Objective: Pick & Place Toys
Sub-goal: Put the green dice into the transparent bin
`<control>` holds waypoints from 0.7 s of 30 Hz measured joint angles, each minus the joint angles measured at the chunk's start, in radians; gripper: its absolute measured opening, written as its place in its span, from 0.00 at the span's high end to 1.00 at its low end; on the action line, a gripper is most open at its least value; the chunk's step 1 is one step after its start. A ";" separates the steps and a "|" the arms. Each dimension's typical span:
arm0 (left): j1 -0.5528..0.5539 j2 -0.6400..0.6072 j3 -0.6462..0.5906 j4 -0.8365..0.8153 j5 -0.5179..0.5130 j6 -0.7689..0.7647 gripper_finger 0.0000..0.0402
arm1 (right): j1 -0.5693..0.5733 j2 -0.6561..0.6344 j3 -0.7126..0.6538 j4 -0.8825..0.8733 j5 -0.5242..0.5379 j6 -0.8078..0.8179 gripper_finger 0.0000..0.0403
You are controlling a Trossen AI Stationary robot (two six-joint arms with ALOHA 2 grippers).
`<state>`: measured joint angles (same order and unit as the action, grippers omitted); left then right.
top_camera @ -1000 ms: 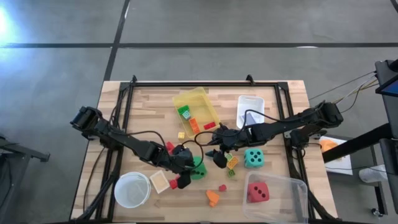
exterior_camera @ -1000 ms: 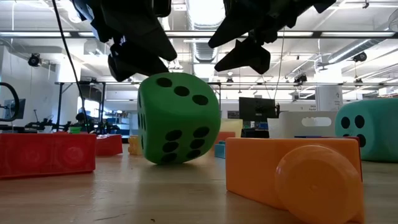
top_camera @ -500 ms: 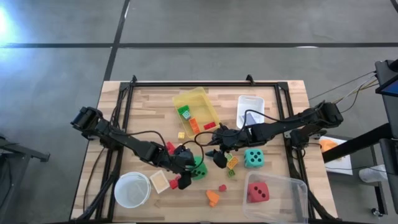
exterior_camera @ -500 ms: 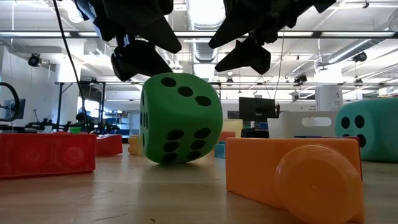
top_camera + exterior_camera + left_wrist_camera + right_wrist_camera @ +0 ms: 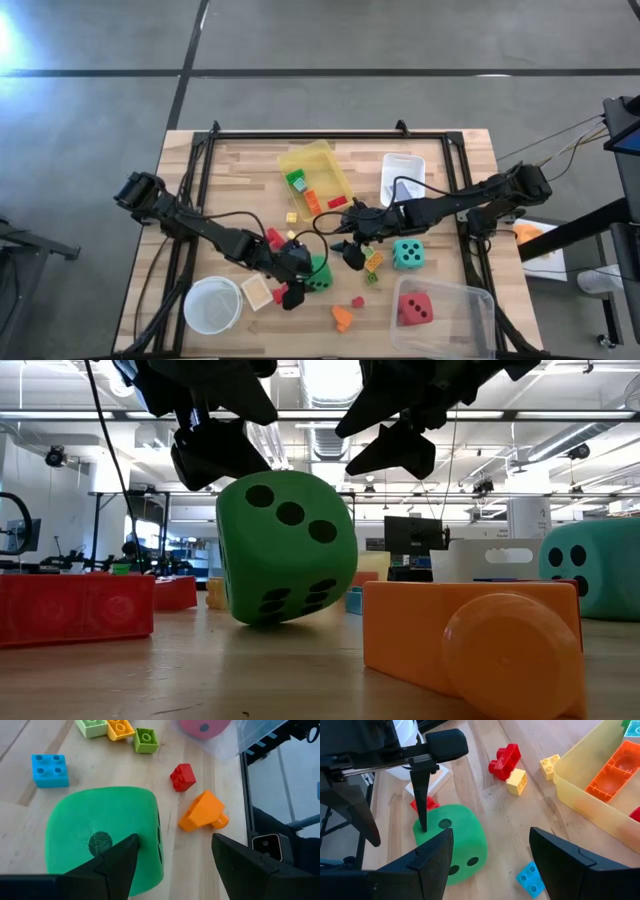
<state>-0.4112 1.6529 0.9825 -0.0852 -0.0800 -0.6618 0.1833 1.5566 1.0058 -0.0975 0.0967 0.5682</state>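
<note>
- Left gripper (image 5: 294, 280) is low at the centre of the high view, right over the green die (image 5: 318, 273), its fingers spread wide and holding nothing.
- In the left wrist view one fingertip (image 5: 131, 843) touches the die's top face while the other hangs clear over bare wood; the die (image 5: 102, 845) is not between them.
- The low view has the die (image 5: 285, 548) tipped up on one lower edge, one finger pressing its upper left corner, so I'd call it unsteady.
- To do this well, I'd say: shift the gripper sideways until the die sits squarely between both fingers, come lower, then close on two opposite flat faces rather than a corner.
- Right gripper (image 5: 350, 247) hovers just right of the die, fingers parted and empty. It crowds the space and could clash on the lift.
- Close neighbours: a blue block (image 5: 50, 769) beside the die, a red block (image 5: 182, 776) and an orange piece (image 5: 202, 817) on its other side; a wide sweep would knock them.
- A white bowl (image 5: 212, 305) sits at lower left.
- A yellow bin (image 5: 316, 180) with blocks in it is at upper centre.
- The teal die (image 5: 406, 254) lies right of centre.
- The red die (image 5: 414, 308) rests inside the clear bin (image 5: 470, 310) at lower right.
</note>
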 joint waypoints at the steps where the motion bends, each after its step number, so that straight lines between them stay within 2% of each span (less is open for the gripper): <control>1: -0.002 0.002 0.000 0.006 0.001 0.000 0.36 | 0.000 0.000 0.000 0.000 0.000 0.000 0.37; 10: -0.005 0.048 0.000 0.092 0.023 -0.016 0.36 | 0.000 0.000 0.000 0.000 0.000 0.000 0.37; 21: -0.007 0.048 0.000 0.090 0.022 -0.016 0.36 | 0.000 0.000 0.000 0.000 0.000 0.000 0.37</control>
<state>-0.4183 1.7004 0.9825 0.0049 -0.0583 -0.6777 0.1833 1.5564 1.0058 -0.0971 0.0971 0.5686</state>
